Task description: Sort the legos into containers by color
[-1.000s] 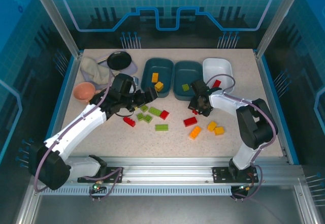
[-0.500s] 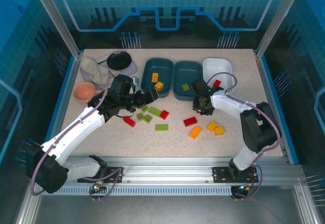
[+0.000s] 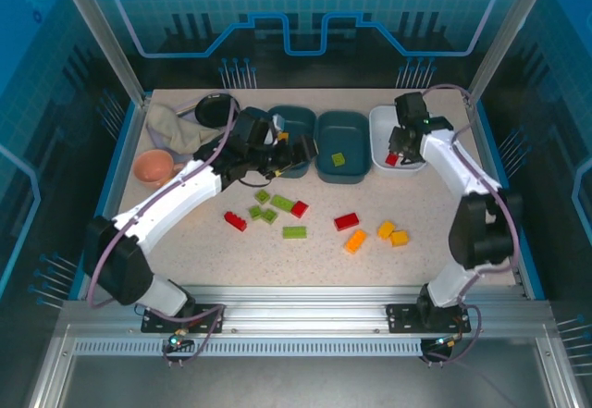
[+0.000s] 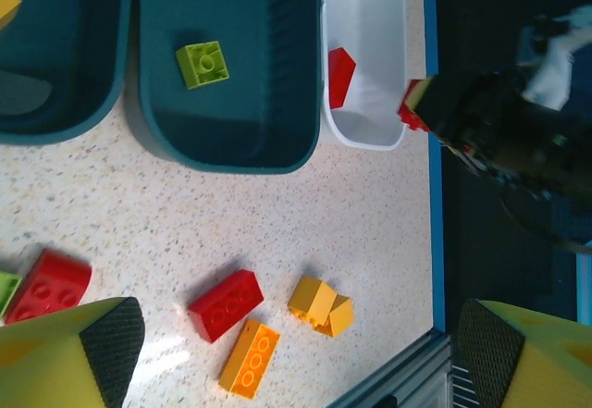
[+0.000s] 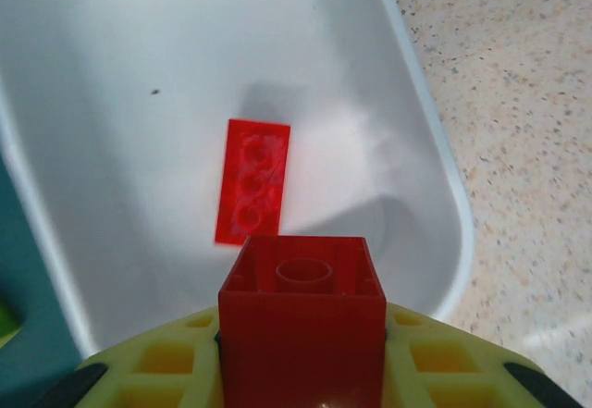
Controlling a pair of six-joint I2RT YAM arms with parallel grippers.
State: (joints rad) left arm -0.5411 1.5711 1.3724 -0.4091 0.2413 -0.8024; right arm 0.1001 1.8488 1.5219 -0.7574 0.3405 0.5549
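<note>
Gripping red brick in my right claw, clenched on it, directly above white tray; second red brick lay inside tray. Left claw hung spread wide, left of tray.

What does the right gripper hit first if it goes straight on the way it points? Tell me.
The right gripper would probably meet the floor of the white tray, close by the loose red brick. The held red brick would touch first. Depth is hard to judge.

left claw spread; right claw gripping lego
</note>
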